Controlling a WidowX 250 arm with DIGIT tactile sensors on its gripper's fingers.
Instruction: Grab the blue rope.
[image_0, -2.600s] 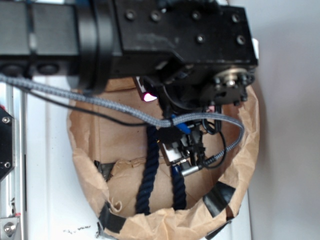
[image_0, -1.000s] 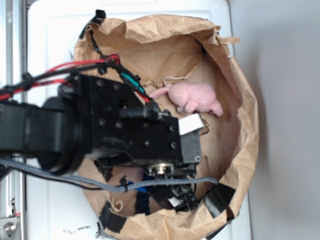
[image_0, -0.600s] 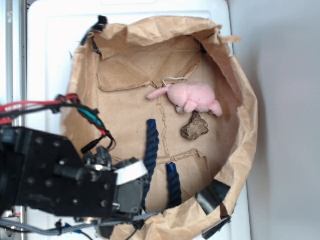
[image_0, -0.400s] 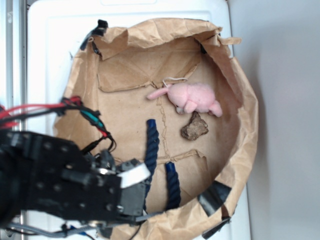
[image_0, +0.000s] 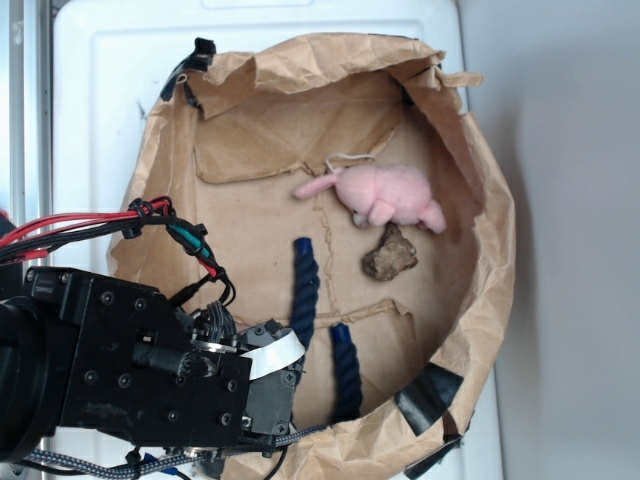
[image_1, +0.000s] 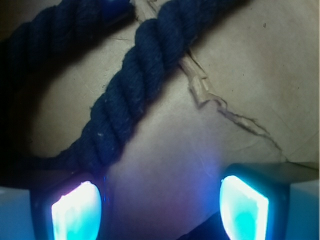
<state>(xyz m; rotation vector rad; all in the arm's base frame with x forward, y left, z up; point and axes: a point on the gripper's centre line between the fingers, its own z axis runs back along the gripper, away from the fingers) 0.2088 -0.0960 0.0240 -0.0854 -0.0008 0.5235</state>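
The blue rope (image_0: 305, 285) lies on the floor of the paper bag (image_0: 480, 300), bent into a U. Two blunt ends point toward the middle of the bag, and the bend sits under the arm at the bag's near rim, out of sight in the exterior view. In that view the longer leg runs lengthwise from the centre of the floor toward the near rim; the shorter leg lies just beside it, roughly parallel.

In the wrist view the rope (image_1: 135, 85) crosses the picture diagonally, from the upper right down to the lower left, with its second leg across the upper left corner. The lower part of the thick strand meets the lit pad (image_1: 75, 215) on the left of that picture. The other pad (image_1: 244, 210) stands well apart, with bare cardboard between the two. The gripper (image_1: 160, 212) is therefore spread wide and holds nothing.

Judgement: the rope lies off-centre, toward the side of the pad it meets, and its long axis is oblique to the line between the pads. The coming move calls for a sideways shift toward that strand, possibly a wrist turn, before closing.

The pink plush toy (image_0: 385, 195) and a brown lump (image_0: 390, 252) lie side by side, toward the bag's far side.
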